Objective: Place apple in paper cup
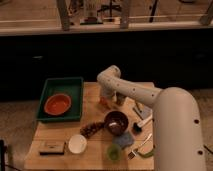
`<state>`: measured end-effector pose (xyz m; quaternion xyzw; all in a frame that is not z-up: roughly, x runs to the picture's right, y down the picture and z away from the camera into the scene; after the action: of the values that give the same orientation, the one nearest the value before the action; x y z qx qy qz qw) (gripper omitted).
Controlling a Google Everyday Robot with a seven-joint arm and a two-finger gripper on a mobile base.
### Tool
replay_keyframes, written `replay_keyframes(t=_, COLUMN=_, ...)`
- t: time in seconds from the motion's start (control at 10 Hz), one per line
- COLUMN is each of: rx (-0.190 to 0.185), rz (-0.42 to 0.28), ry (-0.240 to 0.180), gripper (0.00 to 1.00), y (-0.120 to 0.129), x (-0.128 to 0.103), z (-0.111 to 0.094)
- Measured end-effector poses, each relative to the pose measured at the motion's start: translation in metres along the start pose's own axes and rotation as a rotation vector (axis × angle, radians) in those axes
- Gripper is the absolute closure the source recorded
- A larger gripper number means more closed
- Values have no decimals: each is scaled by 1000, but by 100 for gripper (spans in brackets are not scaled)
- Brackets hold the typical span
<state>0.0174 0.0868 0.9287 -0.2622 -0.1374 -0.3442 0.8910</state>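
Pincer [106, 95] at apple [103, 103], far table [91, 100] edge

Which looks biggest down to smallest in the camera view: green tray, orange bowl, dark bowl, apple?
1. Green tray
2. Orange bowl and dark bowl: about alike, and the dark one is nearer
3. Apple, beside the gripper at the table's far side

Robot lab, glass partition [165, 15], claw [108, 98] over table [60, 133]

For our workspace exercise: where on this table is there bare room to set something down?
Bare wood lies between the green tray and the dark block at front left. Crowded around the dark bowl and by the gripper, near the apple at the back.
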Motion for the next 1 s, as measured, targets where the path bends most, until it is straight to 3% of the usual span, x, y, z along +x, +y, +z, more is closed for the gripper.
replay_keyframes(t=0.2, rx=6, rz=-10, ry=0, gripper=100, y=-2, x=0, z=-4)
replay_keyframes(t=0.8, rx=22, rz=-65, ry=3, gripper=100, y=-16, x=-10, z=-20)
replay_keyframes(t=1.0, rx=51, rz=-98, ry=-1, gripper=100, y=-28, x=-19, z=-37)
